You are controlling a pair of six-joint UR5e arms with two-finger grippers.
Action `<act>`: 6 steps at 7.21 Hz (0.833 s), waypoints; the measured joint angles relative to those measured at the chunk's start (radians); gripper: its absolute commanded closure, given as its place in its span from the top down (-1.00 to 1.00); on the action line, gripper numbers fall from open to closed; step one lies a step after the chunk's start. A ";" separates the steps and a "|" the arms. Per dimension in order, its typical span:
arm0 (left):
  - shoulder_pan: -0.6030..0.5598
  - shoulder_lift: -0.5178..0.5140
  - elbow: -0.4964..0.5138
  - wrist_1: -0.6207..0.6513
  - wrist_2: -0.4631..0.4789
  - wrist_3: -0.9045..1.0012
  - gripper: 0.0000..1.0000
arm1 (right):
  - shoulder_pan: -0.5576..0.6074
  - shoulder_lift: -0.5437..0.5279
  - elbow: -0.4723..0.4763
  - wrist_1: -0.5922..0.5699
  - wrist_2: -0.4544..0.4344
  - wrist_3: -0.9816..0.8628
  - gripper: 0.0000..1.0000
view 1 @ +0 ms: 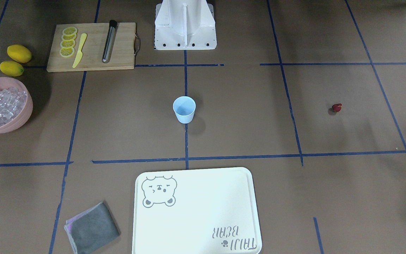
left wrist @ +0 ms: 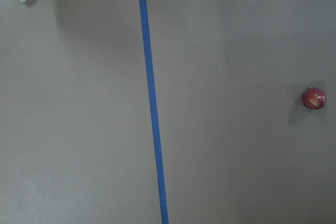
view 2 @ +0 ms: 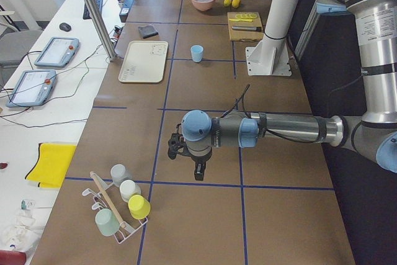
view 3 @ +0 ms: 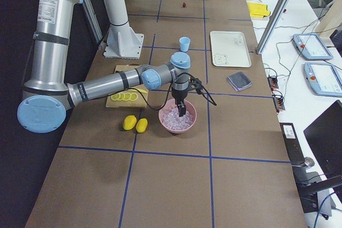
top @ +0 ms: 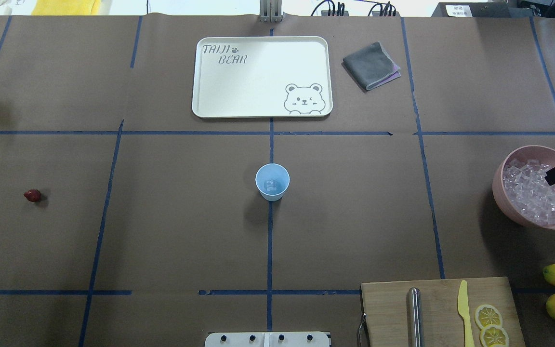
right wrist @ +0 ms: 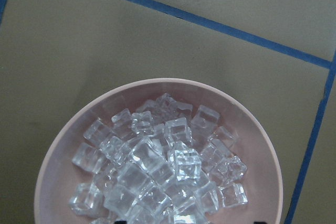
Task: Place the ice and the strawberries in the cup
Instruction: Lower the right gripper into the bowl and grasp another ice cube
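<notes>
Brown paper is covering the long table [view 2: 279, 215], and blue tape lines [top: 270, 241] are dividing it into large rectangles. Soft, even light is falling from above, and the shadows on the paper are showing faint and blurred. A white desk [view 2: 37, 122] is running along the operators' side, with a slanted metal pole [view 2: 93, 10] rising at its edge. Two tablet-like screens [view 2: 56, 51], a keyboard [view 2: 96, 1], a mouse [view 2: 65, 26] and a yellow cloth [view 2: 53, 162] are lying on that desk. A grey chair [view 2: 9, 41] is standing beside it. Behind the table the floor [view 3: 13, 185] is lying dark — almost black.
</notes>
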 measured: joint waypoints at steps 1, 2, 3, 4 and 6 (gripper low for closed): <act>0.000 0.000 0.000 0.000 0.000 0.000 1.00 | 0.000 -0.003 -0.018 0.009 0.009 -0.015 0.70; 0.000 0.000 0.000 -0.001 0.001 -0.001 1.00 | 0.000 -0.008 -0.035 0.018 0.017 -0.022 0.68; 0.000 0.000 0.000 -0.001 0.001 -0.001 1.00 | -0.002 -0.010 -0.046 0.022 0.021 -0.024 0.67; 0.000 0.000 0.000 -0.001 0.001 0.000 1.00 | -0.008 -0.010 -0.052 0.023 0.023 -0.024 0.65; 0.000 0.000 0.000 -0.001 0.001 0.001 1.00 | -0.028 -0.010 -0.058 0.023 0.025 -0.024 0.63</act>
